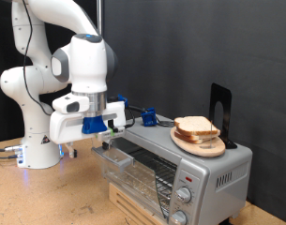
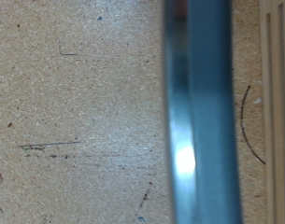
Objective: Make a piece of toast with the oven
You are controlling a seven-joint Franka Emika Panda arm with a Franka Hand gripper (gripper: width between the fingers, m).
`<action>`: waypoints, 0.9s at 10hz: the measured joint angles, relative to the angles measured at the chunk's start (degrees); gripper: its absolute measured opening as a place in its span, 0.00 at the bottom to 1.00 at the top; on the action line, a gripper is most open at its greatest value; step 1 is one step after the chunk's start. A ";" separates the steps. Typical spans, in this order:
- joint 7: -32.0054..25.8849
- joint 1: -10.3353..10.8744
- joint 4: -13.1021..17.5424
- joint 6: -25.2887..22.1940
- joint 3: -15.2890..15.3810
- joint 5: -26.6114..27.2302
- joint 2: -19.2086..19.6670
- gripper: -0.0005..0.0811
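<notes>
The silver-grey oven [image 1: 218, 169] stands at the exterior view's right, its glass door [image 1: 116, 161] swung down and open, with the wire rack [image 1: 154, 171] showing inside. A stack of bread slices lies on a round wooden plate [image 1: 203, 145] on top of the oven. My gripper [image 1: 107, 134], with a blue mount on its body, hangs just above the far edge of the open door. The wrist view shows only a blurred metal bar [image 2: 200, 112] of the door close below, over the tabletop [image 2: 77, 112]. No fingers show there.
A black stand [image 1: 220, 108] rises behind the plate on the oven's top. A small blue object [image 1: 149, 117] sits behind the oven. The oven rests on a wooden base [image 1: 133, 202]. Its knobs [image 1: 183, 195] face the front. The robot's base [image 1: 35, 141] is at the left.
</notes>
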 joint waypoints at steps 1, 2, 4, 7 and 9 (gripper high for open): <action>0.06 -0.30 0.16 0.71 -0.14 -0.01 1.44 1.00; 0.09 -0.53 0.25 1.48 -0.27 -0.01 2.79 1.00; 0.10 -1.07 0.69 4.14 -0.50 -0.02 4.98 1.00; -1.47 -1.48 1.95 8.58 -0.62 3.39 6.03 1.00; -4.40 -1.47 3.67 7.97 -0.50 6.23 5.81 1.00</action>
